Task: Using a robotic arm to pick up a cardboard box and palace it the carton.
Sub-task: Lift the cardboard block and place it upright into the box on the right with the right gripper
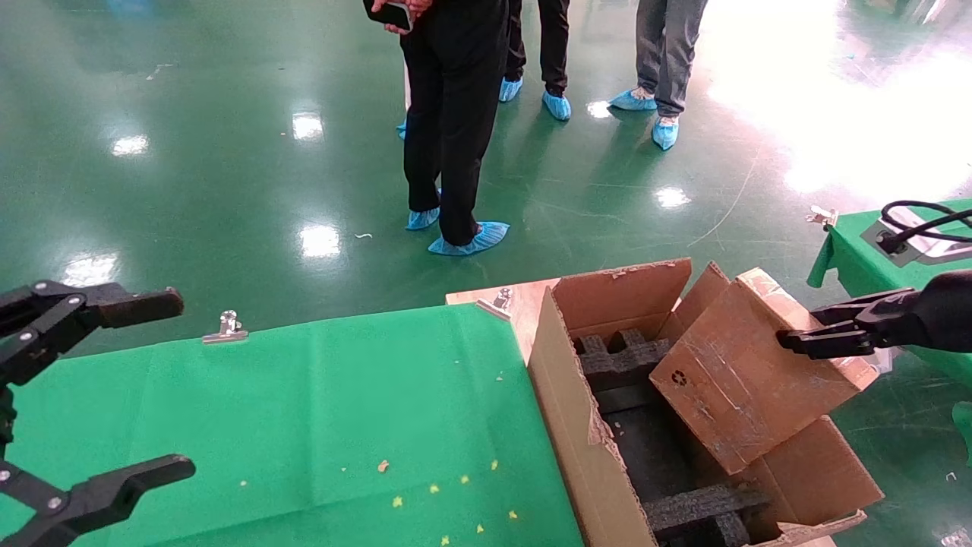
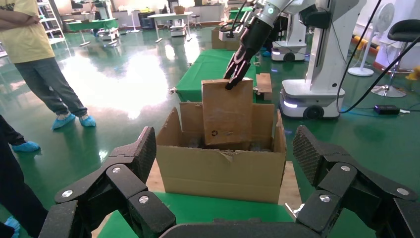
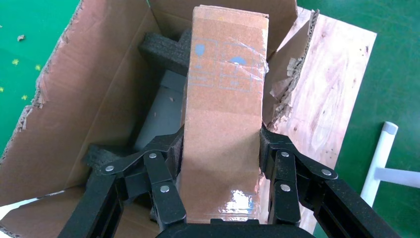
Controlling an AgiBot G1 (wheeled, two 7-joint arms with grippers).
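**Box gripped and hanging tilted over the carton mouth: the risk is in the drop**

My right gripper (image 1: 805, 334) sits at the right edge of the head view, its fingers pinching the upper end of the cardboard box (image 1: 748, 372). The right wrist view confirms it: pads pressed against both broad faces of the box (image 3: 225, 124), tape glare near the held end. The box hangs tilted, its lower corner dipping into the open top of the carton (image 1: 577, 425) in the lower right of the frame, recycling mark facing me.

What worries me is the fit. Black foam blocks (image 1: 619, 361) line the carton's inside, and I judge the box's lower edge could land on one of them instead of the gap between, leaving it propped. The torn flap edges along the carton's near wall could also snag a corner if I lower it at this angle. The grip is only at one end, so I'd guess the box may swing or slip on the glossy tape if I move sharply. Letting go too high could make it tip out over the right-hand flap.

My left gripper (image 1: 99, 395) is parked at the far left of the frame over the green cloth (image 1: 304, 410), fingers spread wide and holding nothing. People stand at the top of the frame, well apart from the work.
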